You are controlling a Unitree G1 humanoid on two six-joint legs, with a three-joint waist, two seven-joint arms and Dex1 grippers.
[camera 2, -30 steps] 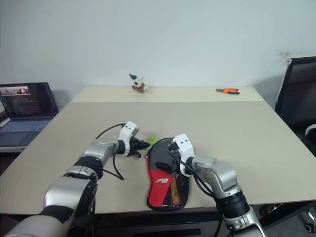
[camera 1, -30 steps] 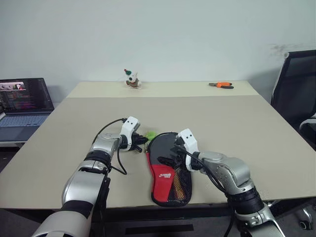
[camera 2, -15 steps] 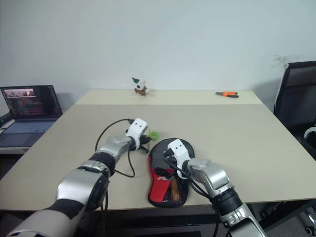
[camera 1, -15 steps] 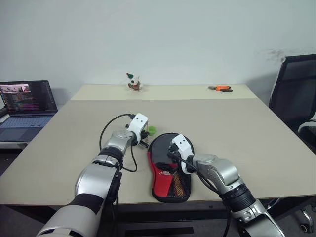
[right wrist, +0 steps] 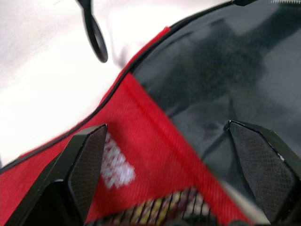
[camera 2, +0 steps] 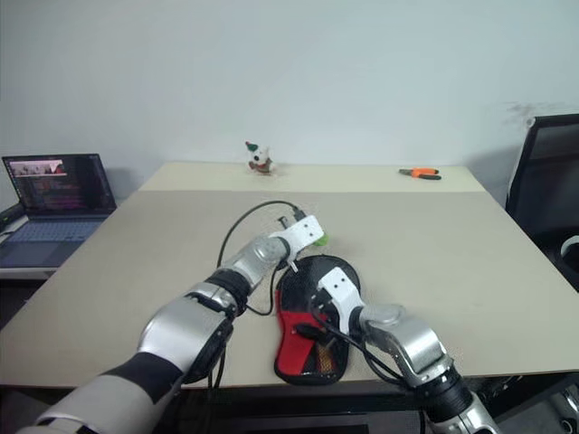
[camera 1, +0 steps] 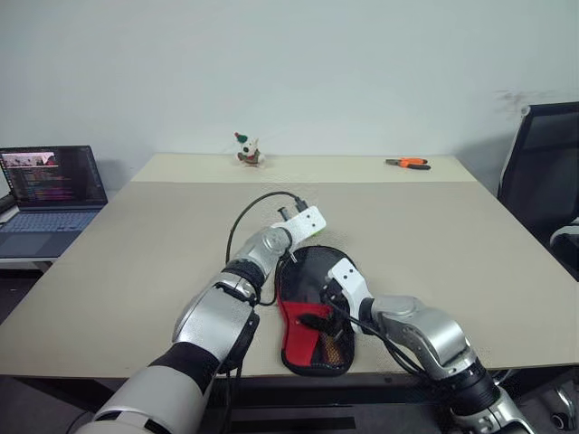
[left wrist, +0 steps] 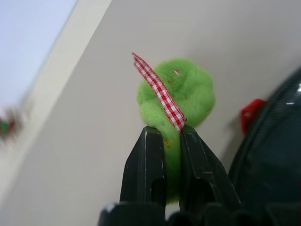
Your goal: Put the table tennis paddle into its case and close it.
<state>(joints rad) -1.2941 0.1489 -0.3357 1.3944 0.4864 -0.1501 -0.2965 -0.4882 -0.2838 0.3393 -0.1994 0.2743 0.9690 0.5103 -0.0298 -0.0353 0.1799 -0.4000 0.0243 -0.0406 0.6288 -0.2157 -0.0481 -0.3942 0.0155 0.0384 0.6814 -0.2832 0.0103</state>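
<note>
The left gripper (left wrist: 164,155), clenched on the case's green pull (left wrist: 181,96), has swept from the round end's left side across its far edge, so the zip looks partly drawn shut. The case (camera 1: 312,307) lies on the table (camera 1: 136,244) directly beneath the right gripper (right wrist: 164,165), whose jaws are spread wide above its red panel (right wrist: 141,141). The paddle is presumably inside.

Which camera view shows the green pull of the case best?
The left wrist view: the green pull is large there, with its checked ribbon, pinched by the left gripper. In the eye views it is a small green spot beyond the case.
</note>
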